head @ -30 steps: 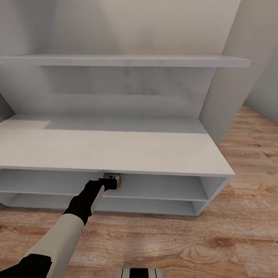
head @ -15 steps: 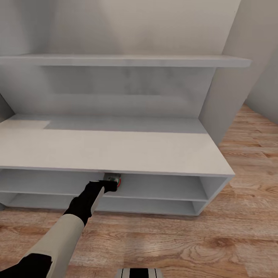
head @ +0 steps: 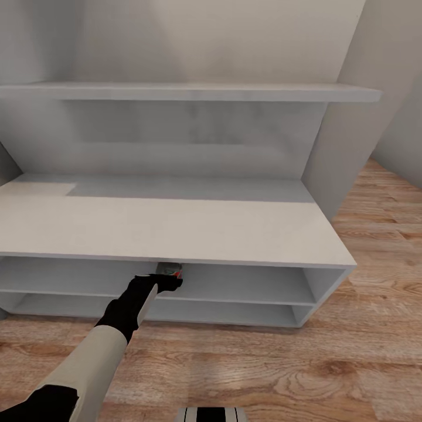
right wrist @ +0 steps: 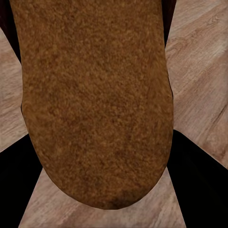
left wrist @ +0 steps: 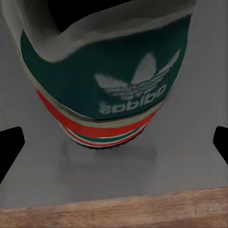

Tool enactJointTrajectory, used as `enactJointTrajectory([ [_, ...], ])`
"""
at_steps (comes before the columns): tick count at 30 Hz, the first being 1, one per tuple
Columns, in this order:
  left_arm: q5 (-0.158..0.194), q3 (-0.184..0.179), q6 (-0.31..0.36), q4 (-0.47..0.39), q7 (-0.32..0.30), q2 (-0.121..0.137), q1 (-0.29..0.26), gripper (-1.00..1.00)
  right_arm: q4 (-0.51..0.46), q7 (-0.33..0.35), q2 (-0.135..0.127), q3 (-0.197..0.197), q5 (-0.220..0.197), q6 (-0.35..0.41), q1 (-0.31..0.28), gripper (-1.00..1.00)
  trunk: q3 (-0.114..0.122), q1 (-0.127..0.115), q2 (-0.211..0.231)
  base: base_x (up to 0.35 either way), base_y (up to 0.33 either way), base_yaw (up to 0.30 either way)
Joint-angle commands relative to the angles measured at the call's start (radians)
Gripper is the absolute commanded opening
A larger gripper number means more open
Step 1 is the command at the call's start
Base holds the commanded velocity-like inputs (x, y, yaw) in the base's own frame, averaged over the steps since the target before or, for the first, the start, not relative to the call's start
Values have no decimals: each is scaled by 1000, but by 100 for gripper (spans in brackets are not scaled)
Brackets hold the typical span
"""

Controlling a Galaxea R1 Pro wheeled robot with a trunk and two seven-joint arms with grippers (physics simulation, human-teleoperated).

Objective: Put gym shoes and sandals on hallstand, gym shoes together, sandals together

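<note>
One gym shoe [head: 171,270] sits in the upper slot of the light-grey hallstand [head: 176,228], almost hidden under its flat top. In the left wrist view its green heel [left wrist: 109,80] with a white logo and red stripe rests on the grey shelf. My left gripper [head: 170,281] is just behind that heel, open, with its fingertips [left wrist: 9,142] spread wide and not touching it. My right gripper [right wrist: 92,57] is shut on a brown mottled sandal [right wrist: 95,104], held above the corridor floor [right wrist: 204,57].
A floating grey shelf [head: 187,92] hangs above the hallstand's top. A grey wall [head: 351,146] stands at its right end. Wood plank floor [head: 351,351] stretches in front and to the right. The lower slot [head: 223,313] shows nothing inside.
The gym shoe shows less under the hallstand's top than a second ago, so it sits deeper in the slot. The left arm has barely shifted.
</note>
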Motion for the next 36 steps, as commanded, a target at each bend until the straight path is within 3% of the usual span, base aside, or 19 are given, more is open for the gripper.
enactJointTrajectory([
  [1,0,0,5,-1,-2,0,0,100,-1,8,0,-4,0,6,-1,-100,-1,0,0,0,0,0],
  [9,0,-2,3,-1,-1,0,0,100,-2,8,1,-4,0,6,-1,-100,-1,0,0,-148,0,0],
  [33,1,-2,-6,-2,-8,3,3,100,-1,8,1,-4,1,6,-1,-100,-1,0,0,-328,0,0],
  [34,0,-2,-12,-1,-8,4,5,100,-1,8,1,-4,1,6,-1,-100,-1,0,0,-336,0,0],
  [36,0,1,-88,3,-9,16,45,100,0,8,3,-4,2,5,-1,-100,-1,0,0,-336,0,0],
])
